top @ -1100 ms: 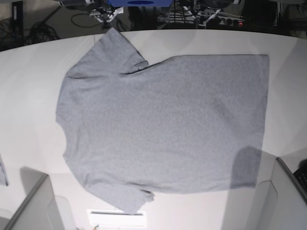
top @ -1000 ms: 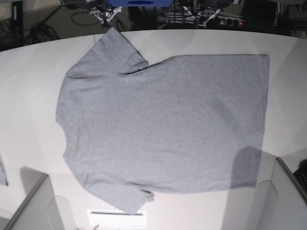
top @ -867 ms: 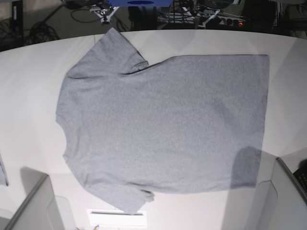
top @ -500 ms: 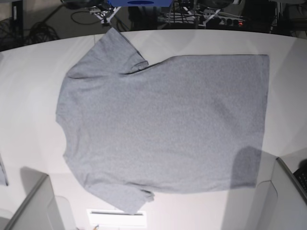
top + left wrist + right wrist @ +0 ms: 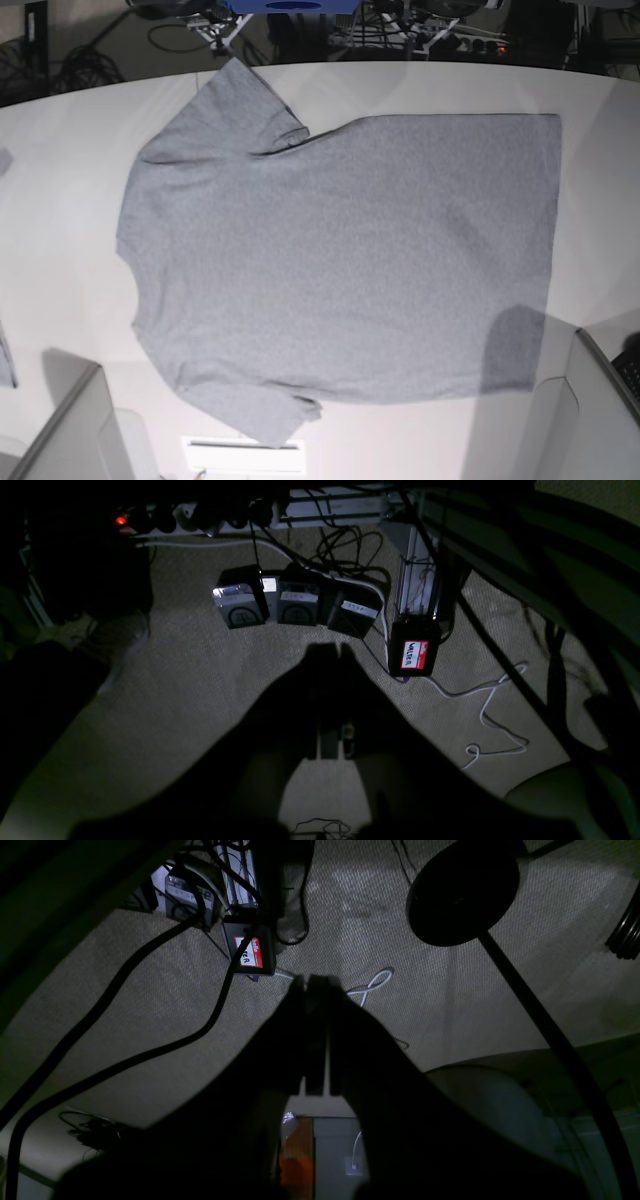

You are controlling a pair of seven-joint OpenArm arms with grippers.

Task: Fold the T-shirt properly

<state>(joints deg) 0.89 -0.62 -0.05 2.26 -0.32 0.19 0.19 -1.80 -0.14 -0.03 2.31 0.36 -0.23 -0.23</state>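
The T-shirt [image 5: 340,260] lies flat and spread out on the white table [image 5: 60,250] in the base view. It is heather grey with the plain side up, its collar end to the left, its hem to the right and both sleeves spread. Neither gripper is over it. In the left wrist view my left gripper [image 5: 330,647] is a dark silhouette with its fingers pressed together, hanging over carpeted floor. My right gripper [image 5: 312,977] is likewise shut with nothing in it, above the floor.
Grey arm housings stand at the table's front left [image 5: 70,430] and front right [image 5: 590,410]. A white label [image 5: 243,455] sits at the front edge, and a grey cloth scrap [image 5: 5,360] at the left edge. Pedal boxes [image 5: 295,607], cables and a black round stand base [image 5: 462,890] lie on the floor.
The T-shirt has not moved. A small grey patch has appeared at the far left edge of the table in the base view.
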